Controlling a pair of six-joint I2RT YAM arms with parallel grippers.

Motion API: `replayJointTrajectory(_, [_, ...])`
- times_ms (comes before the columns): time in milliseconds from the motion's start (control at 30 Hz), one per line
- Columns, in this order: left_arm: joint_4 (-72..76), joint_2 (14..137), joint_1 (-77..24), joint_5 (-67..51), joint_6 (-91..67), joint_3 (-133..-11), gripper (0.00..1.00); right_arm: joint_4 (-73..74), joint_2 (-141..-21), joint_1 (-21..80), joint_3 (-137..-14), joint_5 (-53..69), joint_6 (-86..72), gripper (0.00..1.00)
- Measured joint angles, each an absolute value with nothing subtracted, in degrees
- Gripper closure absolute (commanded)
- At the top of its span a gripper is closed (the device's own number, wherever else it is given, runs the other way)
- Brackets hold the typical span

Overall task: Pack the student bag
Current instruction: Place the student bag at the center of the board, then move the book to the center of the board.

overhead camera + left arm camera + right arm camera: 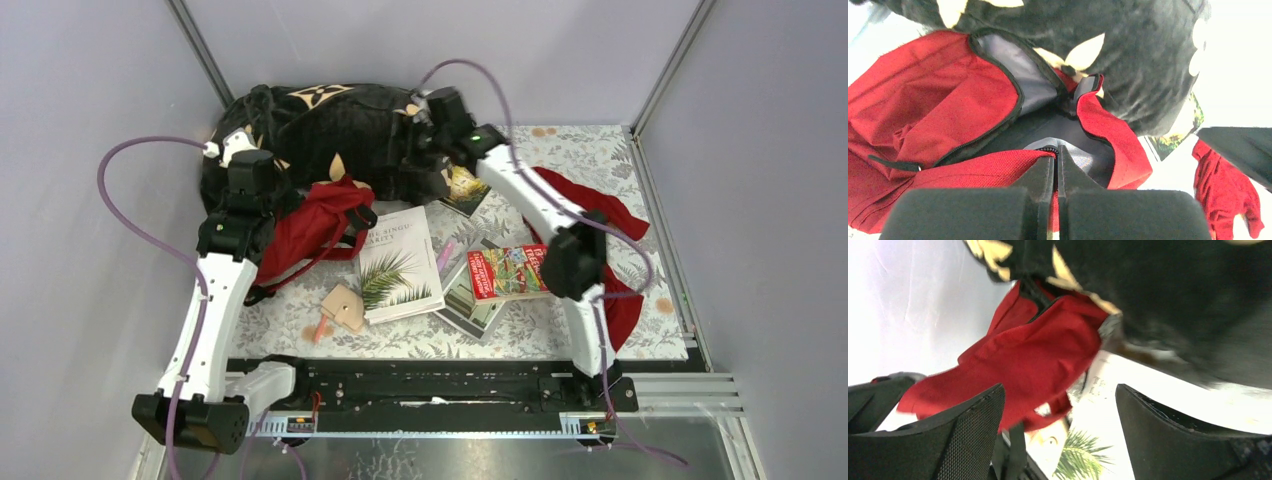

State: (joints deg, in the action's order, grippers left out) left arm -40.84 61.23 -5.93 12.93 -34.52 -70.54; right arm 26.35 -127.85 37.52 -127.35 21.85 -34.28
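Presently, the left fingers (1048, 172) are clamping shut on the zippered rim of the student bag (948, 100). The right fingers (973, 430) are gaping wide, empty, beside the black blanket (1173, 300).

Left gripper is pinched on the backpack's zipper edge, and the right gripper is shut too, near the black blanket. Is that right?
Not quite. The right gripper is open, fingers spread wide apart, as the right wrist view shows. The rest holds: the left gripper is pinched on the backpack's zipper edge, and the right one is near the black blanket.
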Motion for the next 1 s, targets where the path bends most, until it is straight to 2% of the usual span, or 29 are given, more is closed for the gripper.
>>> replayJointTrajectory(200, [-41.67, 65.87, -3.88, 13.3, -33.74, -76.14, 1.0, 21.98, -105.32, 30.55, -106.98, 15.68, -29.78, 0.05])
replayJointTrajectory(333, [-41.5, 65.23, -2.85, 8.47, -32.16, -74.22, 1.0, 13.74, -94.37, 27.99, -87.22, 22.26, -29.89, 0.03])
replayJointTrajectory(433, [-41.21, 63.55, -2.81, 3.53, -30.81, -71.13, 1.0, 12.19, -91.35, 25.36, -74.7, 25.54, -30.33, 0.03])
replayJointTrajectory(500, [-41.23, 62.57, -2.83, 0.99, -30.33, -68.47, 0.78, 12.53, -90.35, 22.57, -67.57, 25.56, -31.0, 0.03])
replayJointTrajectory(567, [-42.04, 62.52, -2.83, -0.86, -29.95, -66.43, 0.31, 14.04, -88.86, 19.11, -61.56, 24.21, -31.53, 0.03])
replayJointTrajectory(600, [-42.76, 62.83, -2.83, -1.39, -29.45, -66.3, 0.16, 14.98, -87.57, 17.45, -59.09, 22.94, -31.64, 0.02])
replayJointTrajectory(667, [-43.77, 63.26, -2.83, -2.46, -28.49, -66.94, 0.02, 16.16, -84.29, 15.18, -56.21, 20.16, -31.77, 0.02])
replayJointTrajectory(833, [-44.12, 63.31, -2.81, -6.63, -27.33, -76.66, 0.01, 17.28, -73.1, 14.52, -54.57, 16.86, -31.79, 0.02])
replayJointTrajectory(900, [-41.25, 62.92, -2.94, -9.87, -27.31, -79.96, 0.13, 16.58, -70.7, 14.59, -53.95, 17.21, -32.25, 0.01])
replayJointTrajectory(1000, [-38.04, 63.24, -6.81, -13.69, -28.12, -82.37, 0.15, 14.04, -68.95, 14.39, -50.3, 19.68, -33.78, 0.0])
